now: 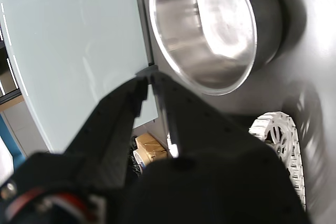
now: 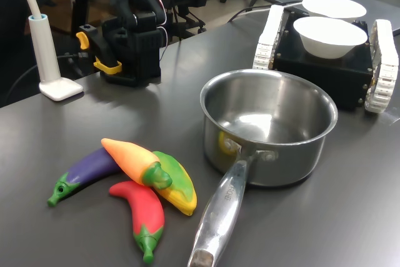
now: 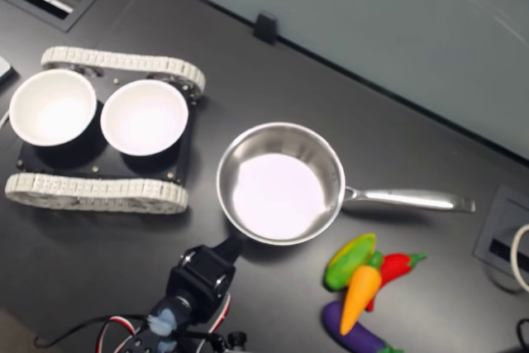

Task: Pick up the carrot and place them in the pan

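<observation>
The carrot (image 2: pixel 130 156) (image 3: pixel 359 291) is orange with a green stem end and lies on a small heap of toy vegetables on the dark table, at the first exterior view's lower left. The pan (image 2: pixel 269 123) (image 3: pixel 281 183) (image 1: pixel 210 24) is a shiny steel saucepan with nothing in it; its long handle (image 3: pixel 409 199) points toward the toys. My black gripper (image 1: pixel 148 74) (image 3: pixel 230 247) hovers just outside the pan's rim, on the side away from the carrot. It is shut with nothing between its fingers. The wrist view does not show the carrot.
A purple eggplant (image 2: pixel 84 172), a red chili (image 2: pixel 142 212) and a yellow-green corn toy (image 2: pixel 177 184) lie touching the carrot. Two white bowls (image 3: pixel 145 116) sit on a black tracked platform (image 3: pixel 95 190) beside the pan. A glass panel (image 3: pixel 372 22) borders the table's far side in the second exterior view.
</observation>
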`<action>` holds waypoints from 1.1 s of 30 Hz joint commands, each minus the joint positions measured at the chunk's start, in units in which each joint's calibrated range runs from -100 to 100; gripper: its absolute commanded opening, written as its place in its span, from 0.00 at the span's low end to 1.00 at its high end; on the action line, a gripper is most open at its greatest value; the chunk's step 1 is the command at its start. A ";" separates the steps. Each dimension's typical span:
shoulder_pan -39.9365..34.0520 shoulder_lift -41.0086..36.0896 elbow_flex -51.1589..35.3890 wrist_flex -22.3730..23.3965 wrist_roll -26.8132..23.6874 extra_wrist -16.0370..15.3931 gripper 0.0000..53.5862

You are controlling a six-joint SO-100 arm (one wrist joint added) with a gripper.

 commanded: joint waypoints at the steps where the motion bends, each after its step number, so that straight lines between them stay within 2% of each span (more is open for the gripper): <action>1: 2.07 2.94 -7.76 0.59 -0.59 0.36 0.00; 19: 11.59 16.69 -23.57 0.59 -0.24 0.27 0.04; 28: 14.34 23.61 -27.11 0.17 0.68 0.27 0.06; 33: 18.24 27.66 -29.57 0.17 0.54 -0.40 0.09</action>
